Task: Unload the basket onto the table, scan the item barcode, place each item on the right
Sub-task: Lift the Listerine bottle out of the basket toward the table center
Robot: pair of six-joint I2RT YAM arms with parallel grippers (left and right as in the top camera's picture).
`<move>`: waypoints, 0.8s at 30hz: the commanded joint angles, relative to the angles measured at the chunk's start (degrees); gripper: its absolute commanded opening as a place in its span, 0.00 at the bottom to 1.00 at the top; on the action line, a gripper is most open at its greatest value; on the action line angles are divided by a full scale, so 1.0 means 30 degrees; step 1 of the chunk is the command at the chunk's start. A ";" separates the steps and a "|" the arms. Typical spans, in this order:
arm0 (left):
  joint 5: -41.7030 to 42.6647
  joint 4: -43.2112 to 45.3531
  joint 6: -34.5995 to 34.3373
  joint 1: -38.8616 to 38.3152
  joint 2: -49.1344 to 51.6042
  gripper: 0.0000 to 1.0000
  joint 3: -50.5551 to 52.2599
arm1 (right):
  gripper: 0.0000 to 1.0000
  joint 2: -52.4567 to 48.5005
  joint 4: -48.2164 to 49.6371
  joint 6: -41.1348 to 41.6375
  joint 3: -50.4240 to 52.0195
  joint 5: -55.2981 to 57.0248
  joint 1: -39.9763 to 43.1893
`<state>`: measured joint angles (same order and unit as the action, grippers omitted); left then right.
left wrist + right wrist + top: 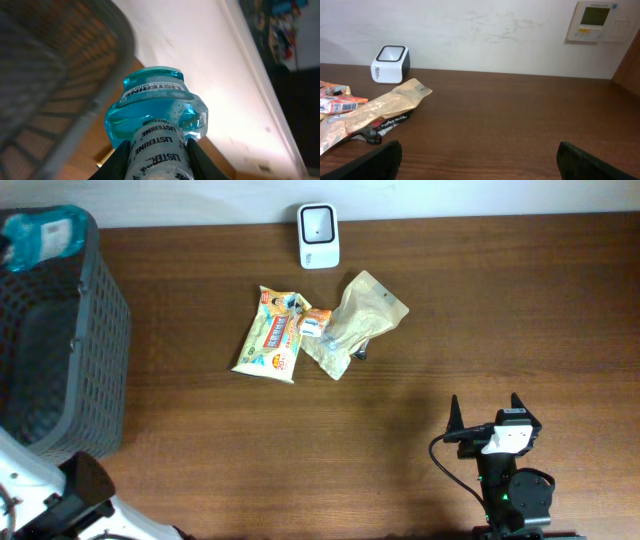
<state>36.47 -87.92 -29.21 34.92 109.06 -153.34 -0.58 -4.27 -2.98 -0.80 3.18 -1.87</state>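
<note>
Black right gripper [485, 412] sat at 5 o'clock near the table's front edge, jaws spread wide and empty. White left arm base [40, 500] was at 7 o'clock. On the brown wood table [520, 310], just past centre, lay a loose pile: yellow snack packet [270, 335], small orange pack [315, 322] and tan pouch [362, 320] at its 3 o'clock side, the orange pack overlapping the pouch. Dark grey mesh basket [60, 350] filled the 9 o'clock side. Blue mouthwash bottle [157, 107] was at 10 o'clock, over the basket's far corner, off the table. Left gripper [157, 167] was clenched on it, black fingers [117, 162] pressing both sides of the wrapped cap end, bottle base pointing away from the wrist camera. White barcode scanner [318, 235] stood at 12 o'clock against the wall, well apart from the bottle.
</note>
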 commanded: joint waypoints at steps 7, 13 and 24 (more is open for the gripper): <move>-0.1851 0.0058 0.0117 -0.7883 -0.1100 0.05 -0.0058 | 0.98 0.0131 -0.0073 0.0138 0.0160 0.0022 -0.0087; -0.8459 -0.0452 0.0109 -1.3471 -0.0692 0.05 0.1960 | 0.98 0.0131 -0.0073 0.0138 0.0160 0.0022 -0.0087; -0.9173 0.6754 0.0109 -1.8914 0.2280 0.06 0.9726 | 0.98 0.0131 -0.0073 0.0138 0.0160 0.0022 -0.0087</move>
<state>9.78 -72.66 -29.19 -19.31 113.16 -128.35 -0.58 -4.27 -3.01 -0.80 3.18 -1.87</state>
